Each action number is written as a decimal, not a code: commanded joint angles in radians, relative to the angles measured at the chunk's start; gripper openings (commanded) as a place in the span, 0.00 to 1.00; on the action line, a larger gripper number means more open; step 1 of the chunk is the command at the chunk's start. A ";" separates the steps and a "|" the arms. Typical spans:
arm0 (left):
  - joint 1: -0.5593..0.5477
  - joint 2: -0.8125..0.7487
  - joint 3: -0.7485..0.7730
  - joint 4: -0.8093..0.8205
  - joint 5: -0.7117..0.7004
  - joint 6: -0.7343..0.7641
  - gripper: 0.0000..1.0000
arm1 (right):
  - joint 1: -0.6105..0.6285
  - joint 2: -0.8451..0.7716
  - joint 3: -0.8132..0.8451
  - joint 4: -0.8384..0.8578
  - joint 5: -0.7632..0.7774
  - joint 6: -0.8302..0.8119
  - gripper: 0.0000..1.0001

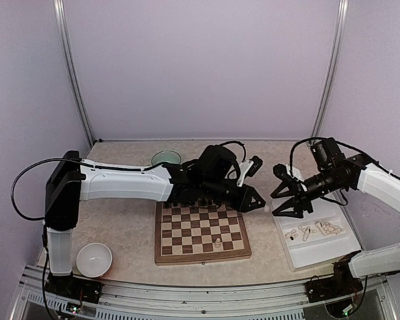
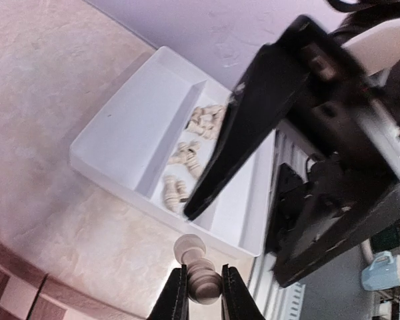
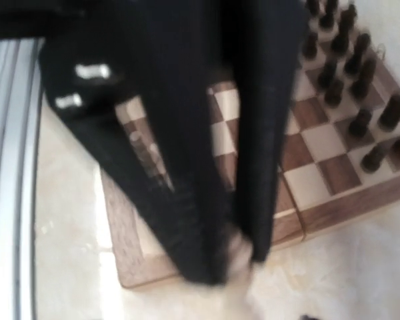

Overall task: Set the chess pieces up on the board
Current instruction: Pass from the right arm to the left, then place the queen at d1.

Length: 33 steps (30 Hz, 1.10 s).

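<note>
Left gripper (image 2: 205,285) clamps one cream chessman (image 2: 199,272); another on board (image 1: 165,256).

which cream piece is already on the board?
The upright piece on the board, toward its near edge. The tray pieces lie in the tray; the held piece is in the left gripper.

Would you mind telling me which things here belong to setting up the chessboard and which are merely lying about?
For the job: board; cream piece held in left gripper; cream pieces in white tray; lone cream piece on the board; dark pieces along the board's far edge.
Lying about: white bowl; green bowl.
</note>
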State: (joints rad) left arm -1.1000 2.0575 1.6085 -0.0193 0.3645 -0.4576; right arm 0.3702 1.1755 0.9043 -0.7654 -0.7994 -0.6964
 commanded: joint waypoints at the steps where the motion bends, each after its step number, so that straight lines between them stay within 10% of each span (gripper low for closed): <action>1: 0.015 -0.139 -0.048 -0.176 -0.163 0.124 0.14 | -0.050 -0.109 -0.029 0.066 -0.022 0.005 0.73; 16: 0.001 -0.579 -0.399 -0.539 -0.470 0.107 0.13 | -0.176 -0.035 -0.144 0.325 0.108 0.124 0.77; 33: -0.017 -0.520 -0.410 -0.647 -0.437 0.111 0.12 | -0.175 -0.016 -0.161 0.321 0.151 0.095 0.77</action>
State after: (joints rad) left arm -1.1015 1.4967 1.2049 -0.6815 -0.1078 -0.3508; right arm 0.2062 1.1568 0.7528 -0.4477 -0.6552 -0.5869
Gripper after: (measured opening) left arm 0.146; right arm 0.771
